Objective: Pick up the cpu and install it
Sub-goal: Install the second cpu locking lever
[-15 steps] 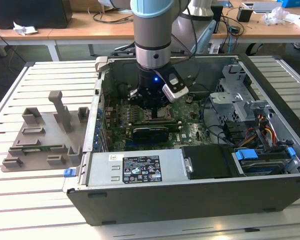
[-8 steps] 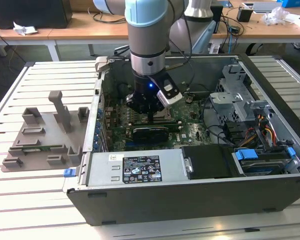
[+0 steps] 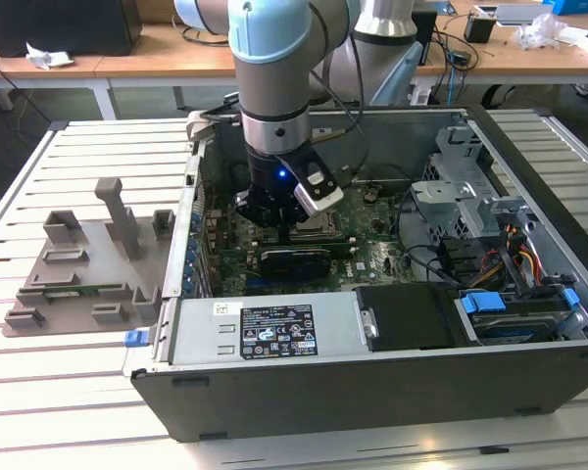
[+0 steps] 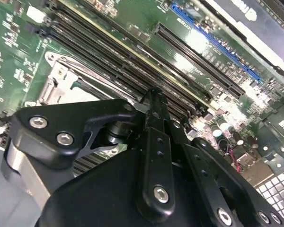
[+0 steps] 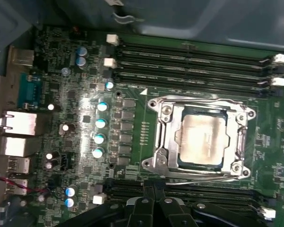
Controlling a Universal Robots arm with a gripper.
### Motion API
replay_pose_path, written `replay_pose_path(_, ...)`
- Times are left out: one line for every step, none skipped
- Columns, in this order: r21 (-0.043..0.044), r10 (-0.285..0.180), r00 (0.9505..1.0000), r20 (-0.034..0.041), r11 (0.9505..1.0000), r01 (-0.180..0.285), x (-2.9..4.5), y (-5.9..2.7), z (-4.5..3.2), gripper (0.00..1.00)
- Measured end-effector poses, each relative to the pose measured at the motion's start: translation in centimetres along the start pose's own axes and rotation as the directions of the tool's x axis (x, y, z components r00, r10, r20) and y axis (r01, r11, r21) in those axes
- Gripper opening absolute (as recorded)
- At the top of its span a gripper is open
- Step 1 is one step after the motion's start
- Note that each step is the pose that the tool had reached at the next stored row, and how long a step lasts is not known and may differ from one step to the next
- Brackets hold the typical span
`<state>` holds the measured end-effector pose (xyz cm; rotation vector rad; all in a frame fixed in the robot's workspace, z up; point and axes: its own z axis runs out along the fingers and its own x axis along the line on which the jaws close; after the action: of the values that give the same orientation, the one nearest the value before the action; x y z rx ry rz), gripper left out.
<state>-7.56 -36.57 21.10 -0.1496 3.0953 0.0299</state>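
inside the open computer case [image 3: 392,387], at the middle of the exterior view, the arm reaches down and its tool [image 3: 279,211] hangs low over the green board [image 3: 372,245]. the tool's black fingers [image 5: 151,208] look pressed close together with nothing between them, seen in both wrist views. the cpu [image 5: 201,141], a shiny silver square, sits flat in the metal socket frame [image 5: 241,142] on the board, apart from the tool. long dark memory slots [image 5: 194,61] run beside the frame at 12 o'clock from it in the first wrist view. a grey tray [image 3: 83,269] with upright blocks lies on the slatted surface [image 3: 59,392] at 9 o'clock from the case.
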Motion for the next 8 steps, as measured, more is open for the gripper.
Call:
replay_pose_path(-0.0014,-0.004,1.0,0.0001,1.0,0.004,0.09,0.01,0.03,0.11)
replay_pose_path(-0.004,-0.015,0.9999,0.0003,0.9999,0.015,0.27,0.03,0.1,0.11)
replay_pose_path(-0.0053,-0.027,0.9996,0.0001,0.9996,0.027,0.33,0.07,0.17,0.11)
replay_pose_path(-0.0063,-0.033,0.9995,0.0,0.9994,0.033,0.33,0.14,0.22,0.11)
replay_pose_path(-0.0073,-0.037,0.9993,0.0001,0.9993,0.037,0.34,0.2,0.26,0.11)
replay_pose_path(-0.0086,-0.044,0.9991,0.0002,0.999,0.044,0.35,0.3,0.31,0.11)
replay_pose_path(-0.0098,-0.049,0.9988,0.0002,0.9987,0.049,0.36,0.39,0.37,0.11)
replay_pose_path(-0.0109,-0.056,0.9985,0.0003,0.9984,0.056,0.36,0.51,0.49,0.11)
